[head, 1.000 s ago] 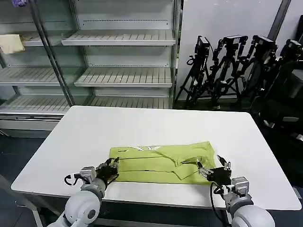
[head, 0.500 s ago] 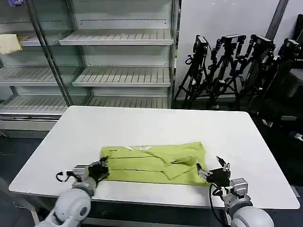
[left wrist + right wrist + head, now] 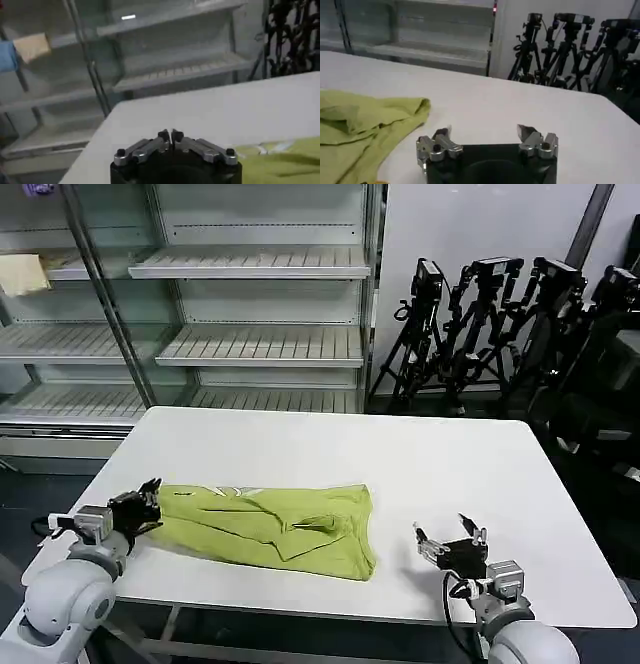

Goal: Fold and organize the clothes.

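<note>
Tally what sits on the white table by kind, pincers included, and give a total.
Lime-green T-shirt: 1
Pincers: 2, the left pincer at the shirt's left end, fingers closed, and the right pincer open over bare table, clear of the shirt
Total: 3

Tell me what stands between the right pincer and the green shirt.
Nothing visible. The right pincer hangs open over bare table, and the T-shirt lies apart from it toward the robot's left, its far end at the shut left pincer.
</note>
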`<action>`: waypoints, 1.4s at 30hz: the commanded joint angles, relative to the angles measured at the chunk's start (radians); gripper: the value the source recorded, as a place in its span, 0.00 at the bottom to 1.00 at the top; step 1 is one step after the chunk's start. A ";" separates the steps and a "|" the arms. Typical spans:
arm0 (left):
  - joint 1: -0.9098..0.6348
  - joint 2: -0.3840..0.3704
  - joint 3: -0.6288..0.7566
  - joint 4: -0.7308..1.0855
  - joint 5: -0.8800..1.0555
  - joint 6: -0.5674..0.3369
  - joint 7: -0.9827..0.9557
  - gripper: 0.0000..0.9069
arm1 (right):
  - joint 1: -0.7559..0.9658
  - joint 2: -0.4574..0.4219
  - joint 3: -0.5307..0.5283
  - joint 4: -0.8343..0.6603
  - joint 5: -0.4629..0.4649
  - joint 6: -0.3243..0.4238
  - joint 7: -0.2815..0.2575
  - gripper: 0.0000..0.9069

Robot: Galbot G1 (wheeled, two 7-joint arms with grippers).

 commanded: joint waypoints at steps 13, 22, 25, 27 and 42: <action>-0.015 -0.055 0.079 0.052 0.193 -0.010 0.107 0.02 | -0.024 0.003 0.044 0.006 -0.001 0.008 -0.008 1.00; -0.019 -0.034 0.021 0.169 0.192 -0.006 0.094 0.34 | -0.023 0.001 0.051 -0.003 -0.001 0.014 -0.015 1.00; -0.023 -0.032 0.020 0.195 0.106 0.007 0.081 1.00 | -0.026 0.000 0.055 -0.003 -0.001 0.015 -0.016 1.00; -0.026 -0.035 0.022 0.207 0.094 0.007 0.064 1.00 | -0.026 -0.001 0.056 -0.003 0.000 0.016 -0.016 1.00; -0.045 -0.030 0.021 0.228 -0.020 0.008 0.061 1.00 | -0.021 0.001 0.056 -0.003 0.000 0.015 -0.018 1.00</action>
